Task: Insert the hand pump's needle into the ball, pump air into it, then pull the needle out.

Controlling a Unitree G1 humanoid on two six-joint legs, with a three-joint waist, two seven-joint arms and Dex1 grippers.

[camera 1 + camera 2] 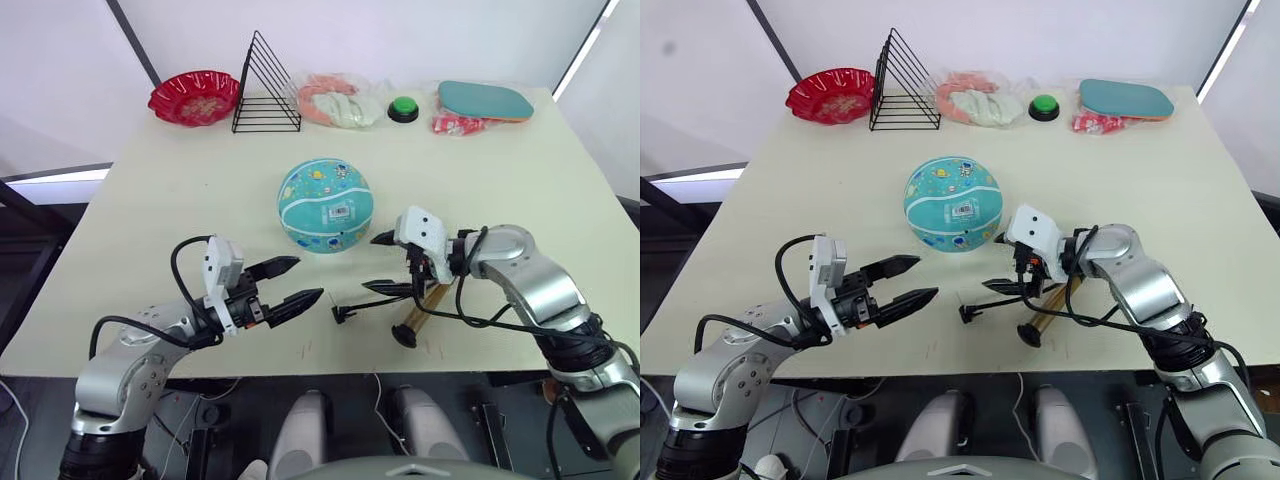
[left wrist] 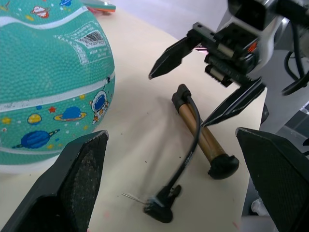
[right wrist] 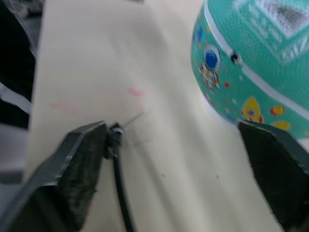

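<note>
Both pairs of fingers are spread wide and hold nothing. The left gripper (image 1: 288, 283) hovers over the near part of the desk (image 1: 150, 200), its tips pointing toward the hand pump (image 1: 422, 310); the right gripper (image 1: 383, 263) hangs just above the pump's barrel, one finger high and one low.

The pump lies flat near the front edge of the desk, its amber barrel angled, the black T-handle end (image 2: 222, 166) nearest the edge. Its thin black hose (image 2: 187, 154) curves away to a black connector, from which the needle (image 2: 133, 197) sticks out, lying on the desk short of the ball (image 1: 325, 204) and not touching it.

The teal ball rests mid-desk, just beyond both grippers, barcode sticker (image 1: 342, 211) facing the camera.

Along the far edge stand a red bowl (image 1: 195, 97), a black wire rack (image 1: 264, 88), a green button (image 1: 403, 108) and a teal paddle (image 1: 485, 100).
</note>
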